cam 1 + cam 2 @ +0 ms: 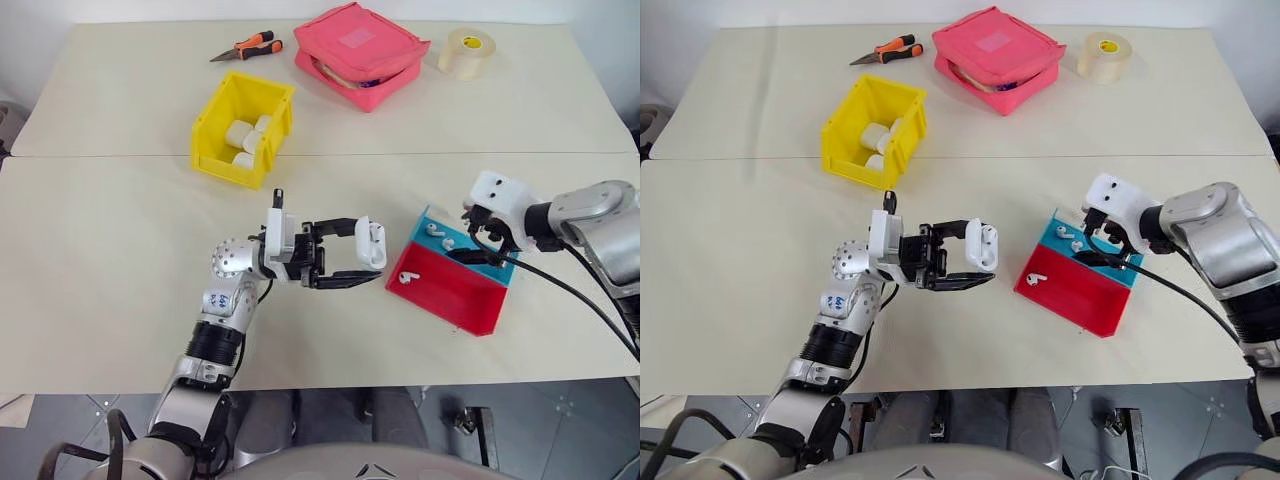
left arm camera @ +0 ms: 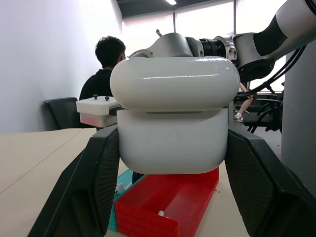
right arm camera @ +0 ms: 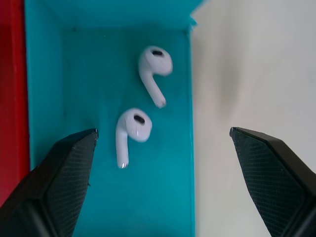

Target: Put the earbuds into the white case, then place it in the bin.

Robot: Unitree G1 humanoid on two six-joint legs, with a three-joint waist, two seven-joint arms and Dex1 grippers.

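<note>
1. Earbuds point(image 3: 143, 94): two lying loose in the blue side of the tray point(image 1: 470, 312), right of centre in the head view; a third white bud point(image 1: 405, 278) in the red side.
2. Case point(image 1: 370, 243): centre frame, lid open, clamped between the left gripper point(image 1: 362, 263) fingers and held off the table, mouth turned toward the tray — likely parked there to receive buds.
3. Right gripper point(image 3: 163, 148): fingers spread wide, empty, poised over the blue compartment, straddling the lower bud in the wrist view; looks lined up for a pick.
4. Bin point(image 1: 242, 128): yellow, upper left of centre, well apart from the case, white earbud cases already inside.
5. Further out, top edge: pliers point(image 1: 247, 47), pink pouch point(image 1: 360, 55), tape point(image 1: 466, 53), all untouched.
</note>
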